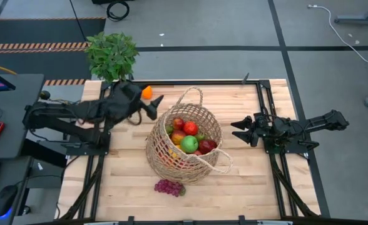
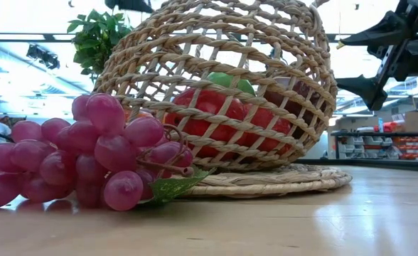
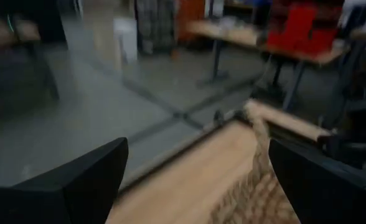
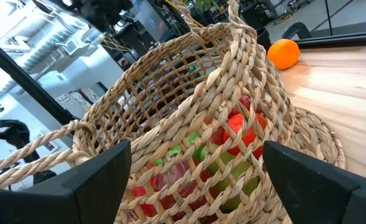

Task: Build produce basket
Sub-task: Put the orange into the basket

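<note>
Most of the produce [image 1: 188,139] already lay in the basket [image 1: 165,159], red and green apples heaped against the weave; by my judgement two pieces were left, the orange [image 1: 147,92] and the grapes [image 1: 169,187], both out on the table [image 1: 246,194].

My left gripper [image 1: 155,107] hovered with its fingers spread and nothing between them, tips just short of the basket's near rim; the orange sat just behind those fingers, close beside my wrist, so I reckoned I would have to draw back to reach it. My right gripper [image 1: 240,131] also stood spread and empty, facing the basket's other side with a clear gap of bare wood ahead of the fingertips; the looped handle [image 4: 58,140] rose in front of them.

The grapes lay well off to the side of both sets of fingers, just beside the basket's woven base and near the table's front edge; open board surrounded them, so I judged approach from above easy. The potted plant [image 1: 112,55] stood behind my left arm, crowding that far corner.
</note>
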